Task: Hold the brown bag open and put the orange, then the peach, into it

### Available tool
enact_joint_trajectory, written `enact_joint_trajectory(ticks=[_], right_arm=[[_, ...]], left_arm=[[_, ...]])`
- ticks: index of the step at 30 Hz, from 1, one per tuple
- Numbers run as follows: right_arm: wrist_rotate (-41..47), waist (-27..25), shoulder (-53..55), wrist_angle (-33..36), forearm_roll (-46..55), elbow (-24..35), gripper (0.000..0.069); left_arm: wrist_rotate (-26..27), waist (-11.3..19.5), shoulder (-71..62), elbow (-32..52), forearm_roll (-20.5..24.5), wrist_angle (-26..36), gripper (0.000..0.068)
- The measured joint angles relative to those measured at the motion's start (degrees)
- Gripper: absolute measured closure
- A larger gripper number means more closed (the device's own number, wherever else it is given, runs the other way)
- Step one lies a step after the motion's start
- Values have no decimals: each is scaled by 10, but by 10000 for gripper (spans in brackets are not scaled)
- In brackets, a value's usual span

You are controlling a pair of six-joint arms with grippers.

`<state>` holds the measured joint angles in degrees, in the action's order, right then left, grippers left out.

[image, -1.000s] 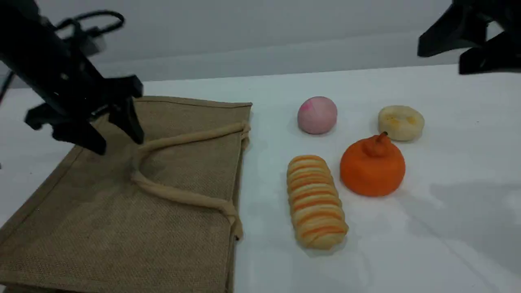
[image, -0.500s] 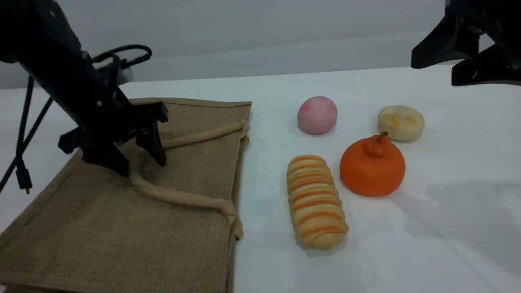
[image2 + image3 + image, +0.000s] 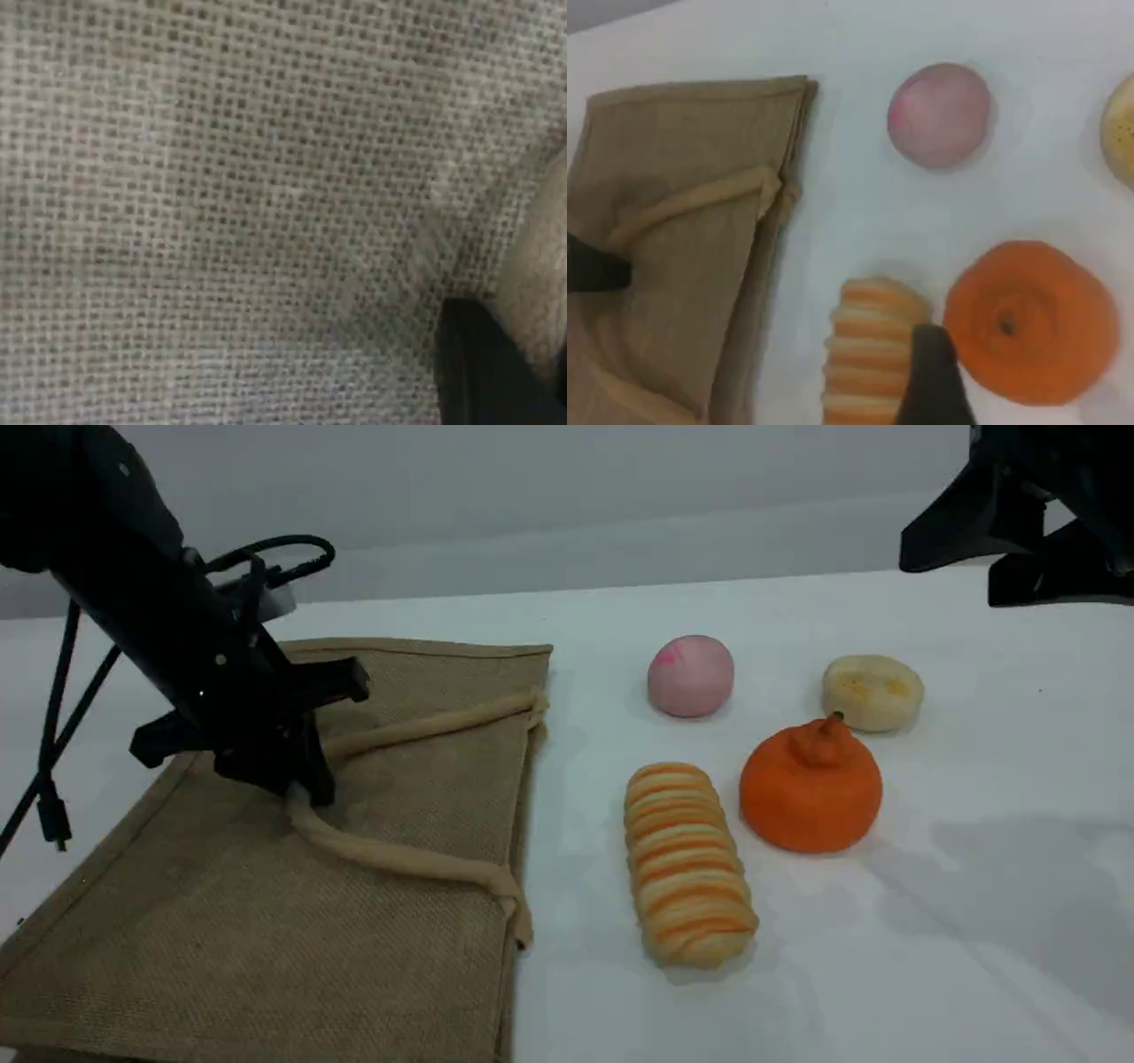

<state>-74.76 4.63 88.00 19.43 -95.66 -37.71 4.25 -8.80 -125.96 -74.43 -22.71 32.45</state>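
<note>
The brown bag (image 3: pixel 266 921) lies flat on the left of the white table, its mouth toward the fruits. My left gripper (image 3: pixel 307 786) is shut on the bend of the bag's beige handle (image 3: pixel 416 859). The left wrist view is filled with bag weave (image 3: pixel 221 195), with one dark fingertip (image 3: pixel 483 372) beside the handle (image 3: pixel 540 274). The orange (image 3: pixel 811 788) sits right of centre and the peach (image 3: pixel 690 676) behind it to the left. My right gripper (image 3: pixel 948 580) hangs open, high at the back right, above the orange (image 3: pixel 1032 323) and peach (image 3: pixel 939 115).
A striped orange-and-cream bread loaf (image 3: pixel 687 864) lies between the bag and the orange. A flat pale-yellow disc (image 3: pixel 873 691) rests behind the orange. The left arm's cable (image 3: pixel 53 717) dangles at the far left. A pale wall closes off the back.
My left gripper came down and rightward onto the bag, straddled the handle's bend, then closed on it. The right gripper shifted only slightly. The fruits have not moved.
</note>
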Motion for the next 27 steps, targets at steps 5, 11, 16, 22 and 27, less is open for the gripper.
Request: enact_joint_trajectory(ticks=[5, 11, 16, 22, 27], right_arm=[[-79, 0, 38, 6, -44, 0, 254], [-106, 0, 90, 34, -43, -11, 254], [-114, 0, 129, 37, -43, -34, 254], [-122, 0, 166, 37, -43, -69, 254], [-136, 0, 194, 33, -43, -80, 254]], left_arm=[[31, 0, 37, -58, 0, 83, 609], [68, 0, 109, -157, 0, 202, 609], [117, 0, 161, -239, -14, 300, 609], [200, 0, 184, -314, -80, 378, 609], [226, 0, 209, -345, -90, 378, 609]])
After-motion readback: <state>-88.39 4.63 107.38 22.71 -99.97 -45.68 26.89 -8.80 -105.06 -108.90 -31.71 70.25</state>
